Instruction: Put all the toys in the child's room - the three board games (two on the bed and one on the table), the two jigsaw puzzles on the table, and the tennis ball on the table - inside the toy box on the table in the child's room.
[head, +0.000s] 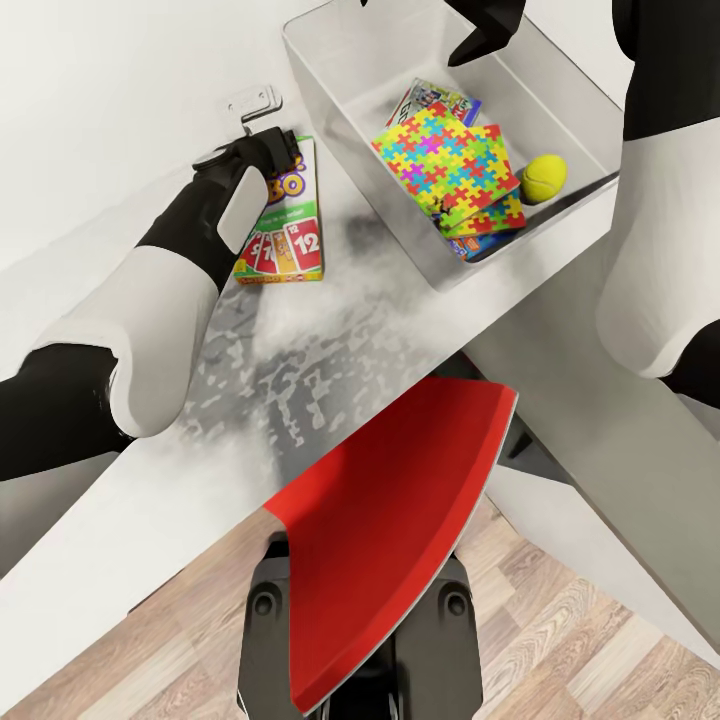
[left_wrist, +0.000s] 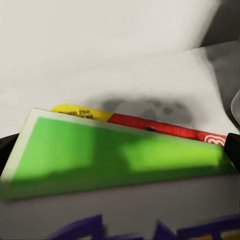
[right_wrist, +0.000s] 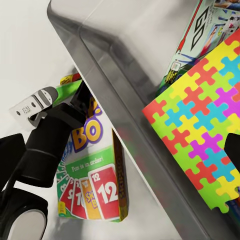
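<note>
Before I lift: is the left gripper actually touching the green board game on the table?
Yes. In the head view the left gripper covers the top edge of the green board game, hiding any contact; the left wrist view shows the fingers touching the game.

Toy box (head: 330, 90), upper centre: pale translucent grey. Jigsaw puzzles (head: 445, 160) inside: interlocking yellow, green, pink, blue, orange pieces. Tennis ball (head: 544, 177): yellow-green. Board game (head: 290, 225), left of centre: green cover, red, yellow and orange numbered cards. Chair (head: 385, 545), lower centre: red.
</note>
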